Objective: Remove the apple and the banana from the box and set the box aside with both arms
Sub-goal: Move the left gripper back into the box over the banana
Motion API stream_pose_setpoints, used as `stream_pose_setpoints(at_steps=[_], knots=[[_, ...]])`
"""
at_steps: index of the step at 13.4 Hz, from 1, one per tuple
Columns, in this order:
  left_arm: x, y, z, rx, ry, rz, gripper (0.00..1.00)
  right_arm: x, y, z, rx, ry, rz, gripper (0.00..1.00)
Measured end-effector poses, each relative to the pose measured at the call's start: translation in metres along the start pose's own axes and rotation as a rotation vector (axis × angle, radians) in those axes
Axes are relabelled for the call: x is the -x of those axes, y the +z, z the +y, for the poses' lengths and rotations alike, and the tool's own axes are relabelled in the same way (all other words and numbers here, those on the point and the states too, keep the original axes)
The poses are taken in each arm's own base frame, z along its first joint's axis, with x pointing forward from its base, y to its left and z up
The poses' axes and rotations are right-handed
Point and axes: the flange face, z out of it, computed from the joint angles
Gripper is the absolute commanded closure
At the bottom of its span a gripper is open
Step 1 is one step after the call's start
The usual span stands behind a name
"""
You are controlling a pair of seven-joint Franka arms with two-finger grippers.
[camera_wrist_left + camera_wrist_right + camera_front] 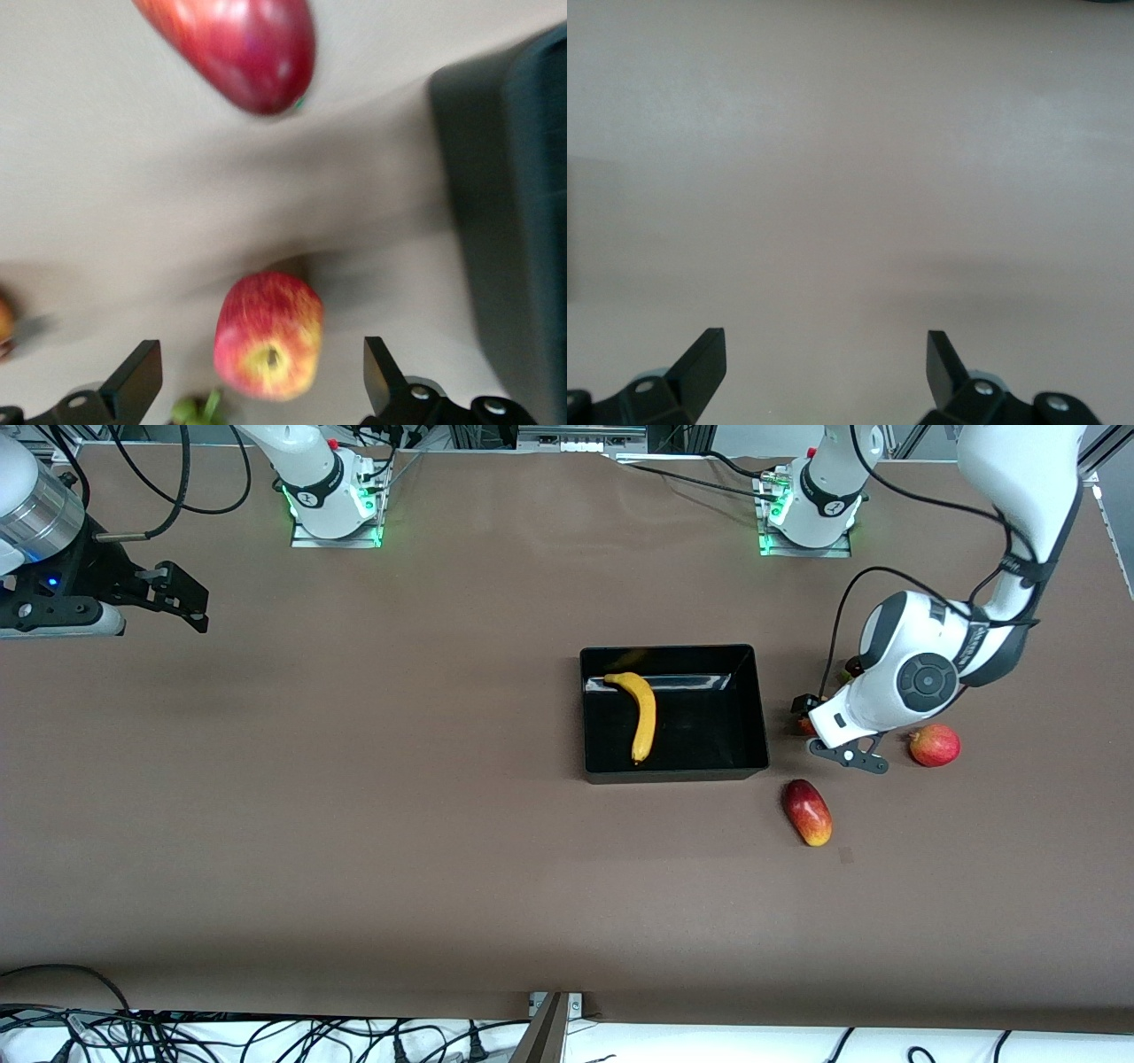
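Observation:
The black bin (pixel 749 708) sits mid-table with the yellow banana (pixel 644 713) lying in it. My left gripper (pixel 811 710) is low over the table beside the bin, toward the left arm's end. In the left wrist view it (pixel 259 354) is open, with the red-and-yellow apple (pixel 268 335) between its fingers (pixel 142 372), and neither finger touches it. In the front view the apple (pixel 805 727) shows only as a red sliver under the hand. My right gripper (pixel 190 602) waits open and empty (pixel 824 354) over bare table at the right arm's end.
The oblong mango (pixel 807 812) lies nearer the front camera than the left gripper and also shows in the left wrist view (pixel 239 44). The round red fruit with a nub (pixel 935 745) lies toward the left arm's end. A small green bit (pixel 199 409) lies by the apple. The bin's wall (pixel 514 221) is close beside the apple.

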Motion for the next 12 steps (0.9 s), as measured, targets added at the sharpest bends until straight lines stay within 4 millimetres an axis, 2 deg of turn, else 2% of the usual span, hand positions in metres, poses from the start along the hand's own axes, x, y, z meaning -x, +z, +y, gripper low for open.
stream_pose_setpoints(at_steps=[2, 3, 4, 5, 6, 8, 10, 12], knots=[[-0.012, -0.062, 0.032, 0.03, -0.049, -0.002, 0.0, 0.0, 0.0, 0.0, 0.0, 0.0, 0.0, 0.0], [-0.016, -0.083, 0.057, 0.043, -0.074, 0.004, 0.0, 0.0, 0.0, 0.0, 0.0, 0.0, 0.0, 0.0], [-0.02, -0.094, 0.086, 0.049, -0.096, 0.01, 0.0, 0.0, 0.0, 0.0, 0.0, 0.0, 0.0, 0.0], [-0.023, -0.095, 0.119, 0.06, -0.121, 0.009, 0.0, 0.0, 0.0, 0.0, 0.0, 0.0, 0.0, 0.0], [-0.027, -0.088, 0.15, 0.064, -0.145, -0.002, 0.0, 0.0, 0.0, 0.0, 0.0, 0.0, 0.0, 0.0], [-0.035, -0.061, 0.201, 0.076, -0.162, -0.002, 0.0, 0.0, 0.0, 0.0, 0.0, 0.0, 0.0, 0.0], [-0.044, -0.027, 0.236, 0.101, -0.186, 0.003, 0.0, 0.0, 0.0, 0.0, 0.0, 0.0, 0.0, 0.0], [-0.049, 0.004, 0.262, 0.128, -0.2, 0.018, 0.0, 0.0, 0.0, 0.0, 0.0, 0.0, 0.0, 0.0]])
